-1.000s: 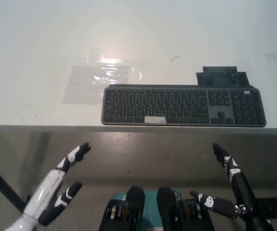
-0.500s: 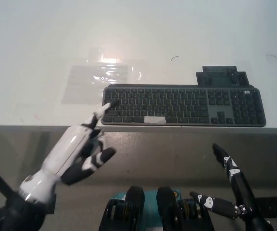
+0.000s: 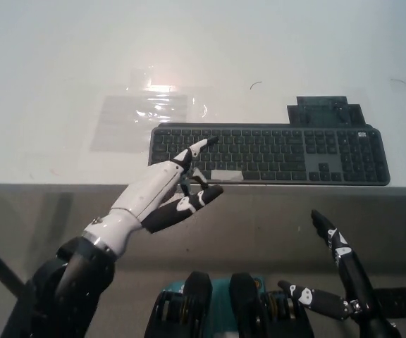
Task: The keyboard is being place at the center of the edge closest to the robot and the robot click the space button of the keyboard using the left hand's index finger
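**Left hand pointing over the keyboard, fingertip not yet on the space bar**

The left hand (image 3: 162, 191) holds nothing, with one finger stretched out and the rest curled under. Its fingertip (image 3: 204, 144) hovers over the upper letter rows, above and left of the space bar (image 3: 227, 175), which carries a pale patch. The keyboard (image 3: 268, 155) lies along the near edge of the worktop (image 3: 48, 56), right of frame centre. If the finger drops from here it likely strikes a letter key, and the curled fingers may brush the bottom row. I cannot tell whether it already touches a key. The right hand (image 3: 335, 243) rests at lower right, fingers spread and empty. Compared with the frame half a second back, the left hand sits further right and higher, its fingertip gone from the keyboard's left end to over the keys.
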### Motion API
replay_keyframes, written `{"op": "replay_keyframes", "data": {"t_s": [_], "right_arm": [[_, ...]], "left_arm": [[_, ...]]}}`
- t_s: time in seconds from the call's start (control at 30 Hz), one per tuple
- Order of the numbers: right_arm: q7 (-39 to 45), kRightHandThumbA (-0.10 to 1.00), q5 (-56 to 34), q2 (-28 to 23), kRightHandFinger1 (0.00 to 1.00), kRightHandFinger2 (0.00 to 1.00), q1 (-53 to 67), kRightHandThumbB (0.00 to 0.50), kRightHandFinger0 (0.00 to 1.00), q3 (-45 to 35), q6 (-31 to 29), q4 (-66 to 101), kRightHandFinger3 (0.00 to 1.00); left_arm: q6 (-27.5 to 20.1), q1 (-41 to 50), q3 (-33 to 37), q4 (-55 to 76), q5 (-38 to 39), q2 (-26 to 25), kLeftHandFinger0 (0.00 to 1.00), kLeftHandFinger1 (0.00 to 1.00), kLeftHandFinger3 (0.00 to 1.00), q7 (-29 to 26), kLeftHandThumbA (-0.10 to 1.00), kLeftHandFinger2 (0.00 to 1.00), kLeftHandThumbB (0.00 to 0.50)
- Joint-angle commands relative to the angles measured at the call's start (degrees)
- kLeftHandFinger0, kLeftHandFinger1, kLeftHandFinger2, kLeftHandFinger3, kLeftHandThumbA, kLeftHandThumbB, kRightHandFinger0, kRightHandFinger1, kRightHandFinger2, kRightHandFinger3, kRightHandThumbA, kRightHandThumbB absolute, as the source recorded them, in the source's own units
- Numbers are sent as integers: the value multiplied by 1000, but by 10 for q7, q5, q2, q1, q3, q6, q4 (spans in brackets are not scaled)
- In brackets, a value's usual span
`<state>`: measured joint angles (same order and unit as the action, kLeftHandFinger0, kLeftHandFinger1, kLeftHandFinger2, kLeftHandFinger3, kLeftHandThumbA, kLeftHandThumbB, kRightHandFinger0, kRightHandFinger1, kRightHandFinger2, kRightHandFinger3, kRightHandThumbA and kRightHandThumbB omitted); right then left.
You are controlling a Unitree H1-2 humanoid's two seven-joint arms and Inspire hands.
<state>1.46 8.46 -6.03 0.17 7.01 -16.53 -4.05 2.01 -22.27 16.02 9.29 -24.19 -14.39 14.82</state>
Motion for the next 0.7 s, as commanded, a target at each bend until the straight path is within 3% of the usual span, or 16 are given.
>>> {"op": "replay_keyframes", "data": {"t_s": [0.0, 0.37, 0.67], "right_arm": [[4, 1000, 6, -2, 1000, 1000, -13, 430, 1000, 2, -20, 16, 1000], [1, 1000, 15, -3, 1000, 1000, -13, 431, 1000, 2, -21, 20, 1000], [2, 1000, 17, -3, 1000, 1000, -15, 428, 1000, 0, -23, 19, 1000]], "left_arm": [[6, -31, 8, -23, -25, 2, 96, 359, 1000, 3, 1000, 531, 379], [1, -59, 19, -104, -44, 9, 46, 314, 1000, -4, 1000, 449, 404], [-8, -77, 35, -151, -51, 11, 1, 333, 1000, -2, 1000, 488, 379]]}}
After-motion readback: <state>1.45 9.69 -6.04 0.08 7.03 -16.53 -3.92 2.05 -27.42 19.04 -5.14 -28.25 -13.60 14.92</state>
